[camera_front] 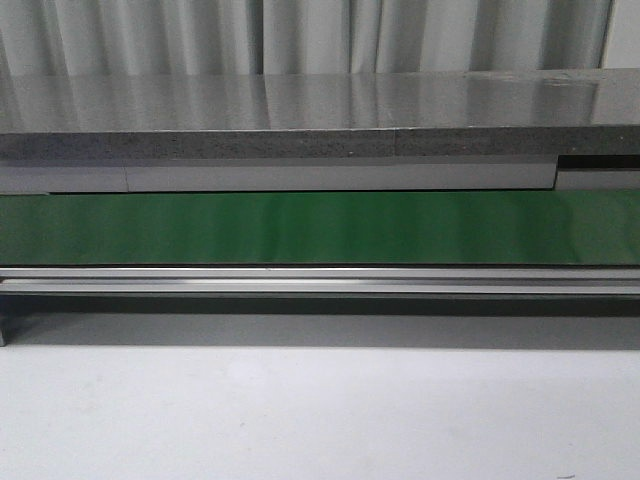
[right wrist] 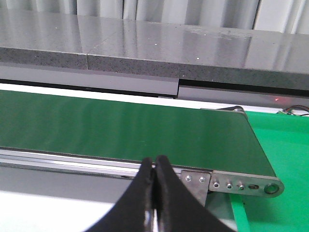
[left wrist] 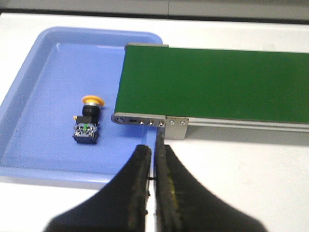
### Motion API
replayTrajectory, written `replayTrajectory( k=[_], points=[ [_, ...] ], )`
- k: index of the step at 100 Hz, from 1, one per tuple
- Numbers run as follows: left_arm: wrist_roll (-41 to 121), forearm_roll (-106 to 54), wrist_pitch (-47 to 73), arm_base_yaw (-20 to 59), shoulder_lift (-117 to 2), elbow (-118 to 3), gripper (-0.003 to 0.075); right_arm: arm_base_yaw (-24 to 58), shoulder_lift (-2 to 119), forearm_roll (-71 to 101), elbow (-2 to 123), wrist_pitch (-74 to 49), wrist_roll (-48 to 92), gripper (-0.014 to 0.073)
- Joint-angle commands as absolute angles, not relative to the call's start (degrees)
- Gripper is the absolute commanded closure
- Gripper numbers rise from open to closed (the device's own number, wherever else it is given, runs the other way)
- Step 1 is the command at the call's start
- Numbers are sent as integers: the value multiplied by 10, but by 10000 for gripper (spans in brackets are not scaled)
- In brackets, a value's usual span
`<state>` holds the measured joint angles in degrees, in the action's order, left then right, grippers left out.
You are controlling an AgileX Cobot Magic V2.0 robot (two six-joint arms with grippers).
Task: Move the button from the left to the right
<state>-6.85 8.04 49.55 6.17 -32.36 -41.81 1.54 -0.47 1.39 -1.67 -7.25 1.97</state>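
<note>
The button (left wrist: 87, 122), with an orange-yellow cap and a black body with a bluish top, lies on its side in a blue tray (left wrist: 34, 92), beside the left end of the green belt (left wrist: 212, 82). My left gripper (left wrist: 154, 151) is shut and empty; it hangs over the tray's near edge, apart from the button. My right gripper (right wrist: 155, 162) is shut and empty in front of the belt's right end (right wrist: 145, 128). The front view shows only the belt (camera_front: 320, 228); no gripper or button shows there.
A grey stone ledge (camera_front: 320, 115) runs behind the belt. The belt's metal frame and end brackets (left wrist: 176, 126) (right wrist: 231, 184) stick out at both ends. A green surface (right wrist: 285, 150) lies past the belt's right end. White tabletop (camera_front: 320, 415) lies in front.
</note>
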Motion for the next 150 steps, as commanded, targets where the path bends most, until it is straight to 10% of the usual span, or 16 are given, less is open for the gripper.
replayTrajectory(
  k=[1, 57, 93, 150],
  points=[
    [-74, 83, 497, 65, -364, -467, 715, 14, -12, 9, -17, -28, 18, 715],
    [-74, 82, 500, 65, -459, -477, 693, 14, -12, 9, -17, -28, 18, 715],
    [-74, 114, 474, 65, -466, -477, 131, 14, -12, 9, -17, -28, 18, 715],
    [-64, 127, 479, -16, -574, -547, 130, 14, -12, 9, -17, -28, 18, 715]
  ],
)
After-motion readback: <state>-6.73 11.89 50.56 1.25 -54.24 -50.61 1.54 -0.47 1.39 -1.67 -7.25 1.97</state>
